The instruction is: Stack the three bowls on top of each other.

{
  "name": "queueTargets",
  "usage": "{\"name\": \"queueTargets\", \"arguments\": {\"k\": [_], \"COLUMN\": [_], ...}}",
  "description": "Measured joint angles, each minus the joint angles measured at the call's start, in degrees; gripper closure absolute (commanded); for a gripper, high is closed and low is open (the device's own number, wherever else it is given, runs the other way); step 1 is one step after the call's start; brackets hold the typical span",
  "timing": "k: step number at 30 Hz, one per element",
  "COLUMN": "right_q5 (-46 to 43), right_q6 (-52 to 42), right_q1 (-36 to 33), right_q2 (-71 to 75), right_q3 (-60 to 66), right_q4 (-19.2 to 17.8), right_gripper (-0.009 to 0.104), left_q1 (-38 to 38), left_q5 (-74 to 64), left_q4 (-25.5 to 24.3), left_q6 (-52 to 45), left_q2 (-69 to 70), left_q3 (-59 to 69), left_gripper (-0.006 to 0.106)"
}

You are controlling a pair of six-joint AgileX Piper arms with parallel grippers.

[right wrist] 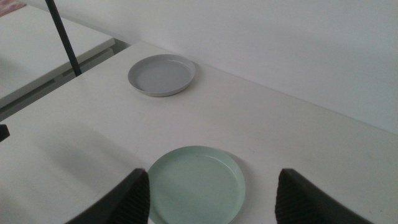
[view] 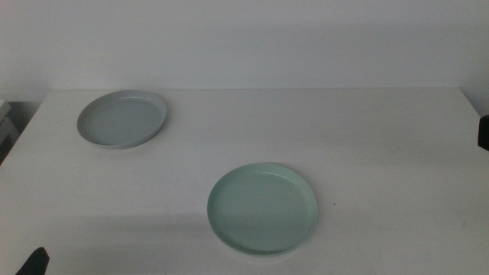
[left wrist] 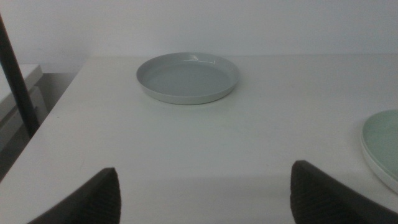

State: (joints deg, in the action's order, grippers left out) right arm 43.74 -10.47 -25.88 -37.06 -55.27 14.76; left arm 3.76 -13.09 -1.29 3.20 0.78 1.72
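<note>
Grey-blue bowl point(view: 121, 118) far-left, mint bowl point(view: 263, 208) near-centre, well apart; left claw wide, right half open, empty.

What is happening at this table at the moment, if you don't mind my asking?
Nothing is being handled yet. A grey-blue bowl sits at the far left of the table and a mint green bowl nearer the front, apart and unstacked. No third bowl shows. The left gripper and right gripper both wait open, holding nothing.
</note>
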Motion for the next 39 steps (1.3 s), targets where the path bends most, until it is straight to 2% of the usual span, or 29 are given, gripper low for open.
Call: {"name": "queueTargets", "arguments": {"k": [7, 11, 19, 31, 39], "right_q5": [0.0, 0.0, 0.0, 0.0, 0.0], "right_q6": [0.0, 0.0, 0.0, 0.0, 0.0], "right_q1": [0.0, 0.0, 0.0, 0.0, 0.0], "right_q2": [0.0, 0.0, 0.0, 0.0, 0.0], "right_q3": [0.0, 0.0, 0.0, 0.0, 0.0], "right_q4": [0.0, 0.0, 0.0, 0.0, 0.0], "right_gripper": [0.041, 0.041, 0.041, 0.041, 0.041], "left_q1": [-0.43, -2.67, -5.81, -5.81, -5.81], "left_q5": [0.05, -0.64, -9.09, -35.6, -35.9], "left_q4": [-1.44, -0.75, -0.34, -0.25, 0.59], "left_q6": [0.42, 2.07, 2.33, 2.6, 2.78], "left_q2": [-0.36, -7.11, -29.9, -63.41, -77.78], "left_q3": [0.0, -4.23, -26.51, -67.68, -75.69], "left_gripper": [0.01, 0.01, 0.01, 0.01, 0.01]}}
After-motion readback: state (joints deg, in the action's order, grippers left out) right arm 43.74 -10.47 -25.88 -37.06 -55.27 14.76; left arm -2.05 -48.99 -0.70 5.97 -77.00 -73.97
